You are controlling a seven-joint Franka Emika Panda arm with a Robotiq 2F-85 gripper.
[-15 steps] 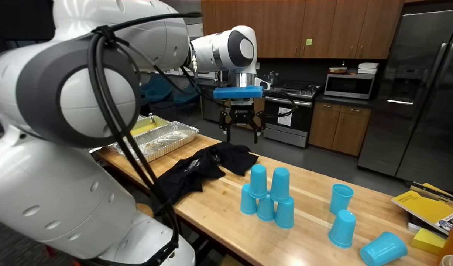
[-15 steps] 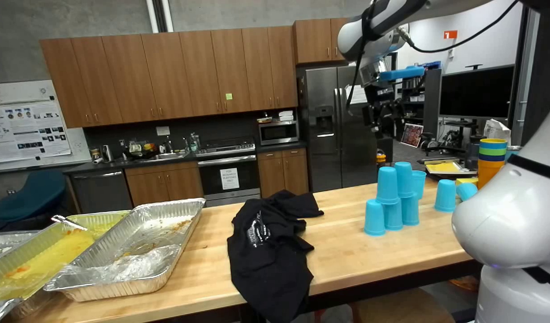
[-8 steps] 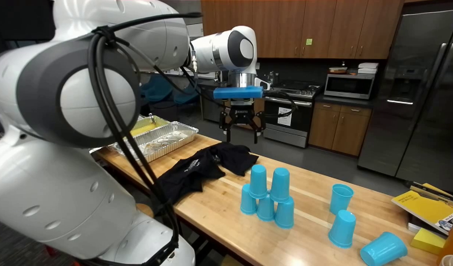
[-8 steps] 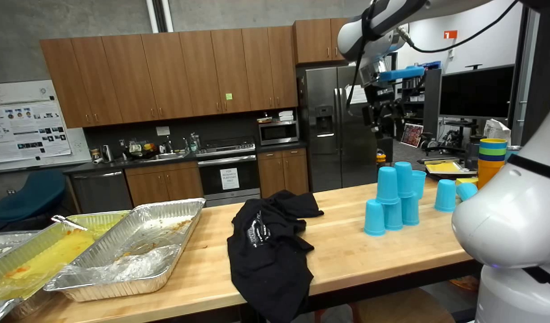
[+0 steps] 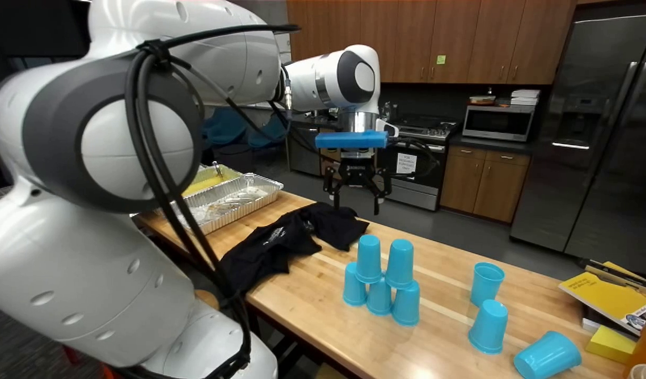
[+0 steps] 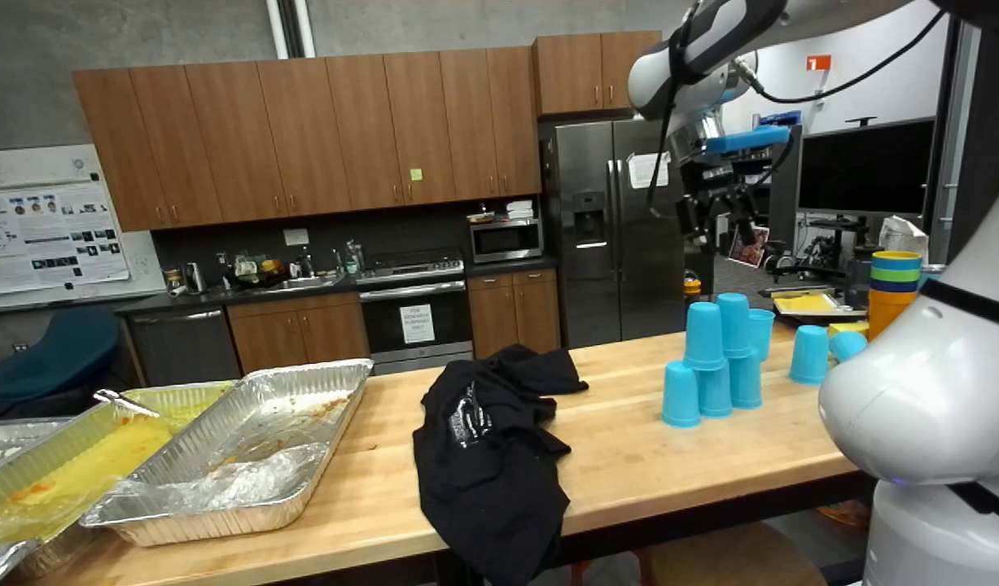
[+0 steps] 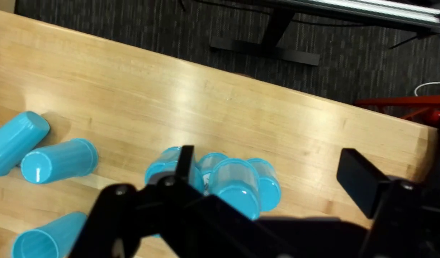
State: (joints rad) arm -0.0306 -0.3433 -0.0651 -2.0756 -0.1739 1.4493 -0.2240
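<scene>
My gripper point(image 5: 356, 204) hangs above the wooden table with its fingers wide apart and nothing between them. Below, light blue cups form a stack: three upside down in the bottom row, two on top. One top cup point(image 5: 401, 263) and its partner point(image 5: 369, 258) leave a small gap between them. From the wrist view, the gripper point(image 7: 273, 172) hovers over this stack; the left finger hides part of a top cup, while the other top cup point(image 7: 237, 186) shows in the gap. Apart from the stack are an upright cup point(image 5: 486, 284), an inverted cup point(image 5: 488, 326) and a cup on its side point(image 5: 547, 355).
A black shirt point(image 6: 491, 456) lies crumpled on the table point(image 6: 629, 464), partly over its edge. Foil trays point(image 6: 247, 456) with food remains stand at one end. Toward the opposite end are a yellow book point(image 5: 609, 297), a yellow block point(image 5: 610, 343) and stacked coloured cups point(image 6: 891, 293).
In both exterior views the arm and gripper have shifted to the right and a little lower over the last half second. The fingers stay apart; cups and shirt have not moved.
</scene>
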